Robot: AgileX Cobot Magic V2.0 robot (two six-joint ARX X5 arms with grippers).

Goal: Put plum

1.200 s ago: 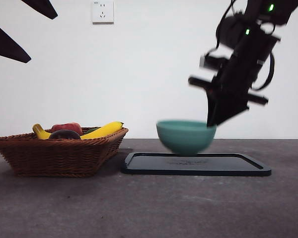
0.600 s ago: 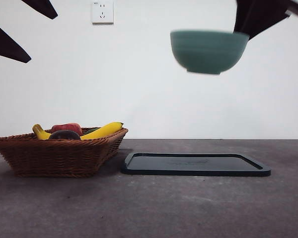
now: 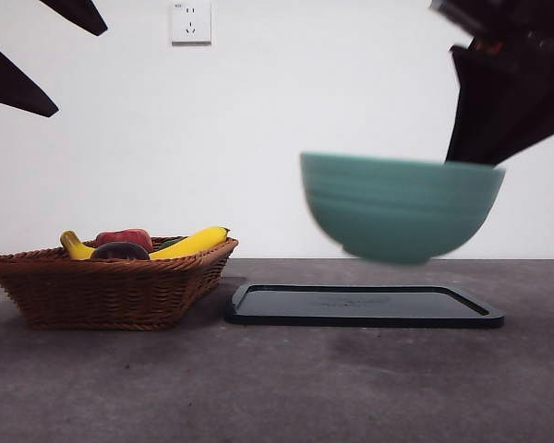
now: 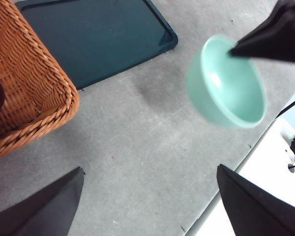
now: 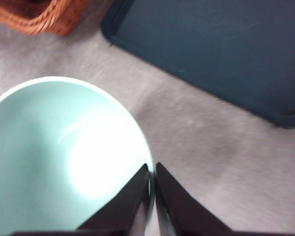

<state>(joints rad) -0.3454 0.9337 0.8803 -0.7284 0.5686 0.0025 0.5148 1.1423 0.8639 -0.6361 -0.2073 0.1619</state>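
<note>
Grey table (image 3: 277, 388) carrying a dark tray (image 3: 364, 306) and a wicker basket (image 3: 111, 288). Right gripper (image 5: 151, 183), jaws clenched on the rim of a teal bowl (image 3: 399, 205), holds it in the air over the bare table in front of the tray. Left gripper (image 4: 150, 196), jaws released, hangs high near the basket. The plum (image 3: 120, 250) lies in the basket beside yellow bananas (image 3: 192, 243) and a red fruit (image 3: 125, 236), well apart from both pairs of jaws.

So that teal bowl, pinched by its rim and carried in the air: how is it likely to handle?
The teal bowl looks rigid: it keeps its shape while the right gripper clamps only its rim. Its glossy inside suggests a slick surface, so a thin rim pinch may slip. Hanging off one side, clear of the dark tray, it could swing or tilt.
</note>
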